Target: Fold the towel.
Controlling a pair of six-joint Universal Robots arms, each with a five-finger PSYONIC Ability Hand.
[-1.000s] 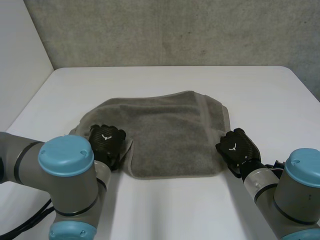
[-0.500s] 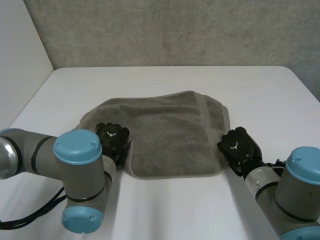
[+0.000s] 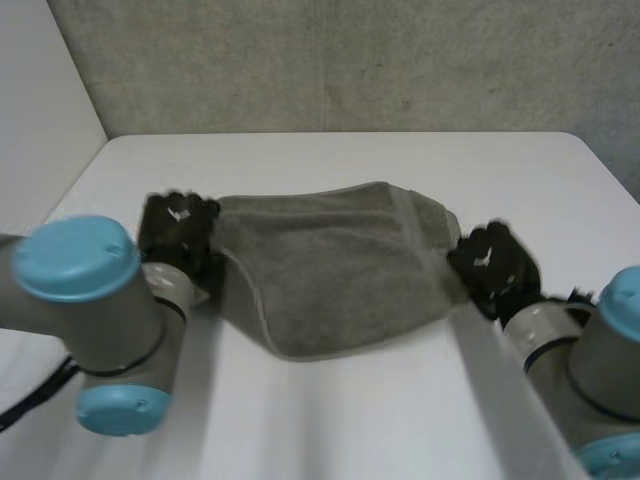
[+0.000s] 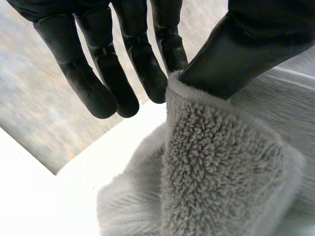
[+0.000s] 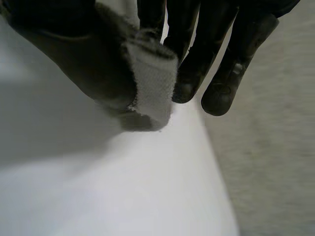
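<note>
Grey towel pinched at either end between thumb and fingers of left hand and right hand; both ends best lifted evenly.

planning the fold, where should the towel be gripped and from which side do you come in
By its two end corners, one hand coming in from each side. The grey towel stretches sideways, and its thin hemmed edges fit a thumb-and-finger pinch, as the left hand and right hand hold it.
</note>
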